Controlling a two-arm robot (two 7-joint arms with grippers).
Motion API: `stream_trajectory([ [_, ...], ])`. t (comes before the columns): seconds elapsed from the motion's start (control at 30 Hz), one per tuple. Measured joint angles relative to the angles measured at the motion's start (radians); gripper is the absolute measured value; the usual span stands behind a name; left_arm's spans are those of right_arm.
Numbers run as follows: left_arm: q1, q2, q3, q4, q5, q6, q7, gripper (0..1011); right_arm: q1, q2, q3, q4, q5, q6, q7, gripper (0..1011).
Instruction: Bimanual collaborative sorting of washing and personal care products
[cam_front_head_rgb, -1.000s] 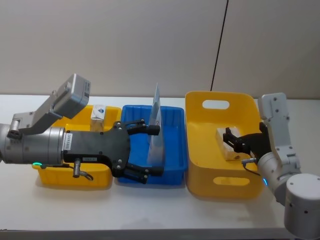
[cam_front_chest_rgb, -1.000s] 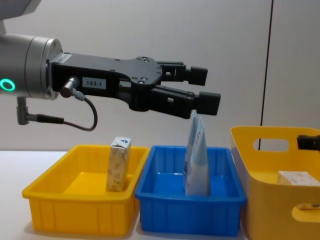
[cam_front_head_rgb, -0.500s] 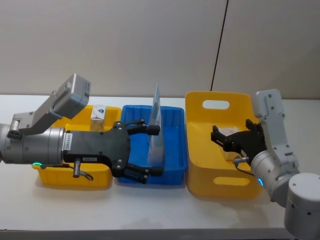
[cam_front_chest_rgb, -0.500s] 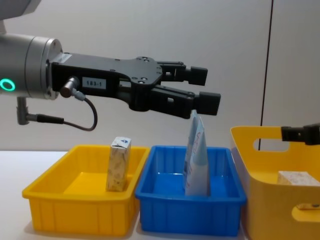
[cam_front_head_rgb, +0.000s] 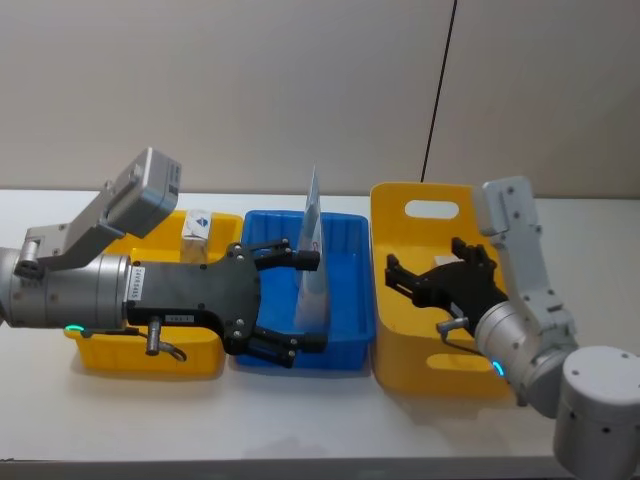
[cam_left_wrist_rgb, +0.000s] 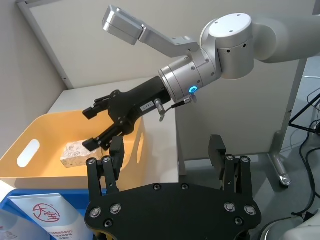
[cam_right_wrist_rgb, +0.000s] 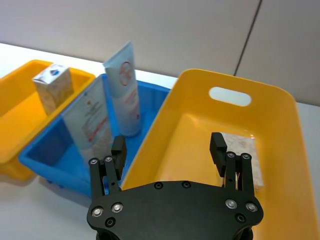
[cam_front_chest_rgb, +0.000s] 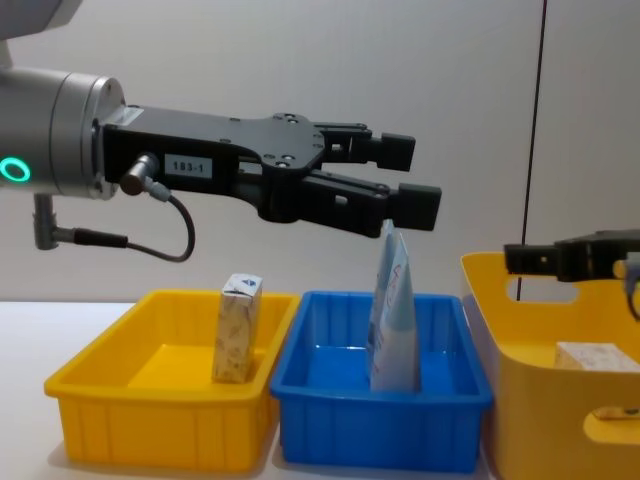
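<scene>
Low yellow bin (cam_front_head_rgb: 150, 360), blue bin (cam_front_head_rgb: 352, 295) beside it, taller yellow handled bin (cam_front_head_rgb: 400, 370), white table (cam_front_head_rgb: 300, 420), black cable (cam_front_head_rgb: 437, 90)

The head camera looks down from the near side; the chest camera sits lower, facing across side-on. The left wrist camera faces right past the left gripper (cam_left_wrist_rgb: 167, 147), the right wrist camera left and down past the right gripper (cam_right_wrist_rgb: 169, 144). All share the tall yellow bin (cam_front_head_rgb: 405, 352).

Robot lab, bare wall (cam_front_head_rgb: 250, 90), white table (cam_front_head_rgb: 300, 430)
</scene>
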Motion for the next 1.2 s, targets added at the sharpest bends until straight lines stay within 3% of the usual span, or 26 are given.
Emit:
stream_trajectory([
  [0.57, 0.0, 0.0, 0.0, 0.0, 0.0, 0.0, 0.0, 1001, 0.029, -0.041, -0.055, 0.026, -0.015, 0.004, 0.05, 1004],
  [1.2, 0.0, 0.0, 0.0, 0.0, 0.0, 0.0, 0.0, 1001, 0.073, -0.063, -0.089, 0.075, -0.035, 0.01, 0.102, 1004],
])
